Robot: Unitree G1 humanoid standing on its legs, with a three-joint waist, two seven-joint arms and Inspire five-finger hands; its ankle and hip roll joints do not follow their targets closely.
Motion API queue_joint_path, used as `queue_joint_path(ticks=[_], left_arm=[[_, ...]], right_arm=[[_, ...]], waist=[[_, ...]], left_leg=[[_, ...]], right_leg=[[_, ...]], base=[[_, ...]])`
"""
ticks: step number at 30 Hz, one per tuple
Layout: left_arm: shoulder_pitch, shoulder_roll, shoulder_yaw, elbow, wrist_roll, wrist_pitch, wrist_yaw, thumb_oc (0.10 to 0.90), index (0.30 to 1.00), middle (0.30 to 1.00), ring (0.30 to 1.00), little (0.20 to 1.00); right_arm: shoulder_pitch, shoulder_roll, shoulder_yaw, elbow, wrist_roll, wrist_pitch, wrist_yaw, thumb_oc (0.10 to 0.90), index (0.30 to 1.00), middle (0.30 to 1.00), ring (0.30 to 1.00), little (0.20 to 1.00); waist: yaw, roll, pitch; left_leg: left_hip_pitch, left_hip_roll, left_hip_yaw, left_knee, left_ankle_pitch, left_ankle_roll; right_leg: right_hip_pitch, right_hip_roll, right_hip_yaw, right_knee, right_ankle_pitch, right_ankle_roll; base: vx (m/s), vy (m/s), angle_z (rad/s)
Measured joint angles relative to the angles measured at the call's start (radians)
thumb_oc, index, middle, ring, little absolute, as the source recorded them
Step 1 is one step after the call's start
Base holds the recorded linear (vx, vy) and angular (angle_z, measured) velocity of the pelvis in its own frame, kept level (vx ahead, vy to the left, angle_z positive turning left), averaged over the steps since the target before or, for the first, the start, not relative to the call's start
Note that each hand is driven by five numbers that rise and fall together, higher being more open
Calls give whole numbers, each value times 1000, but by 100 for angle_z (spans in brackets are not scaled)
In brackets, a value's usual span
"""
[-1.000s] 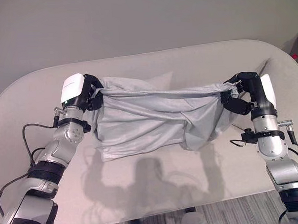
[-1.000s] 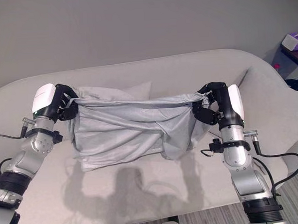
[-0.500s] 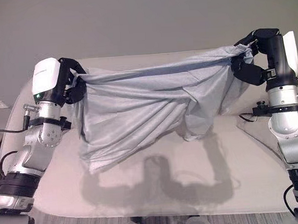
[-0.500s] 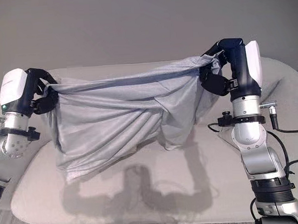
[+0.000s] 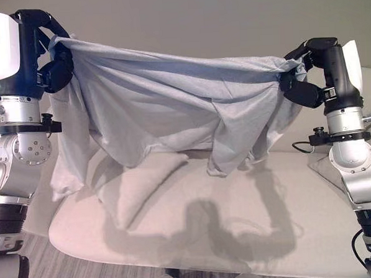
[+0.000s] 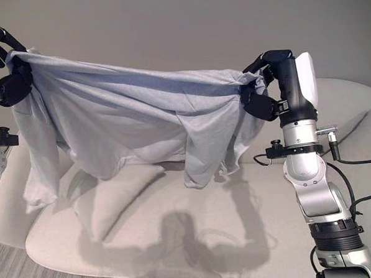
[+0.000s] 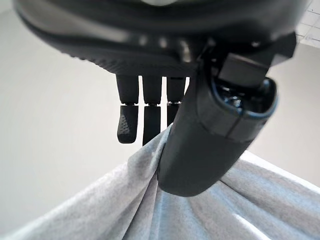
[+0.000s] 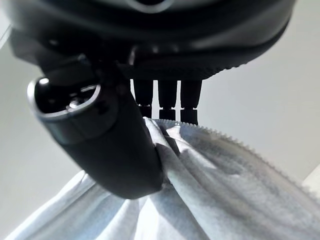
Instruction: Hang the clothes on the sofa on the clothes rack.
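Left hand (image 5: 52, 56) raised high at the sofa's left end, thumb and fingers pinched shut on one bunched corner of the shirt (image 5: 171, 108). In the left wrist view, thumb (image 7: 210, 135) pressed down onto gathered grey cloth, fingers (image 7: 145, 115) curled on the far side of the fold.

Right hand (image 5: 306, 70) up at the sofa's right end, a little lower than the left, likewise clamped on the opposite corner of the shirt. In the right wrist view, thumb (image 8: 107, 145) squeezing a zippered edge of cloth against the fingertips (image 8: 167, 102).

Shirt stretched between the two hands, upper edge drawn into a taut, slightly sagging line from left to right. Light grey, thin, creased. Body hanging in loose folds above the seat; lowest folds near the middle and a long drape at the left end, beside the left arm. Whether the lowest folds touch the seat cannot be told.

Sofa (image 5: 253, 235) below and behind, pale beige, with a rounded front edge and a curved back rising at the right. Cushion (image 5: 135, 185) of the same colour lying on the seat's left half, under the hanging cloth. Plain grey wall (image 5: 185, 17) behind. Strip of grey striped floor (image 5: 74, 269) along the sofa's front edge at lower left.
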Motion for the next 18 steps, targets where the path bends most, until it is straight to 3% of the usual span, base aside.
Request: queue_joint_path(ticks=[9,14,15,16,17,18], left_arm=[[-2,-3,-45,44,39,4,-18,400,300,300,300,300],[23,-5,2,7,30,-2,-4,400,300,300,300,300],[18,-11,15,-1,23,-7,13,400,300,300,300,300],[-17,-10,12,1,22,-19,28,400,300,300,300,300],[-49,4,11,4,20,-22,37,400,300,300,300,300],[-62,26,11,5,17,-21,43,400,300,300,300,300]], right_arm=[[1,-1,5,0,0,4,18,400,300,300,300,300],[-66,-84,16,22,34,2,15,400,300,300,300,300],[-108,-120,23,42,50,-4,0,400,300,300,300,300],[-138,-182,28,54,66,-3,-14,400,300,300,300,300],[-157,-217,23,54,66,-2,-14,400,300,300,300,300],[-162,-214,23,46,66,-2,-15,400,300,300,300,300]], waist=[[-13,4,-11],[39,-21,-24],[51,-30,-22],[43,-56,-11],[52,-89,8],[68,-123,22]], left_leg=[[4,1,7,0,1,-2],[-13,2,-9,10,6,-8],[-78,6,-44,68,10,-18],[-156,15,-105,118,15,-70],[-196,42,-104,180,-20,-71],[-204,117,-78,237,-62,-47]], right_leg=[[-2,5,7,0,-1,-2],[-4,13,-1,1,-3,-5],[-22,11,-24,6,-7,-10],[-52,-19,-75,21,-2,-24],[-61,-33,-103,21,8,-26],[-59,-37,-112,25,9,-27]], base=[[2,14,-2],[-104,60,8],[-91,291,71],[32,330,96],[49,364,92],[82,440,54]])
